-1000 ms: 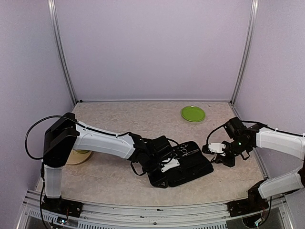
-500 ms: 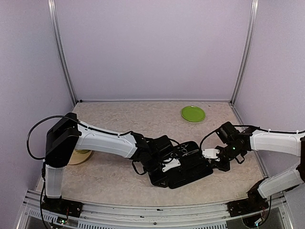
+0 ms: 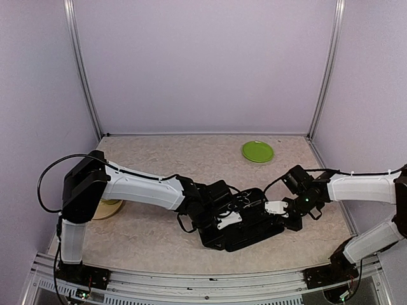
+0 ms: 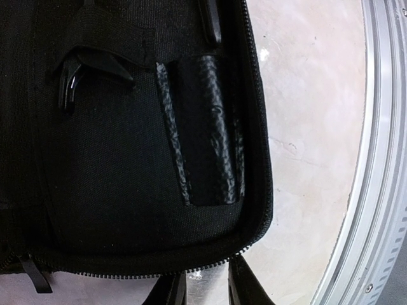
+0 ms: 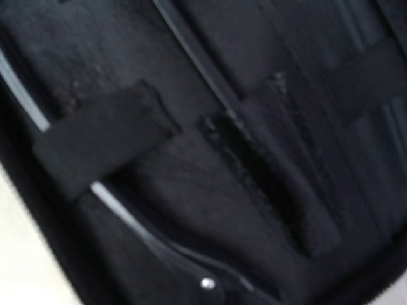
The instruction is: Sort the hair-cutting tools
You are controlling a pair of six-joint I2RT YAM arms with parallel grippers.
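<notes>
We note scissors (image 5: pixel 203 283) strapped flat inside the open black case (image 3: pixel 252 232), hair clips (image 4: pixel 213 127) pocketed so they stay put. Left end effector (image 4: pixel 206 289) sits part-open, apparently pinching the case rim. Right end effector (image 3: pixel 278 208) is pinched closed over the case, seemingly holding nothing.

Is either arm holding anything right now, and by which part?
Left pincer is at the black case's zippered edge, but a firm grip cannot be told. Right pincer is shut over the case, nothing visibly in it.
</notes>
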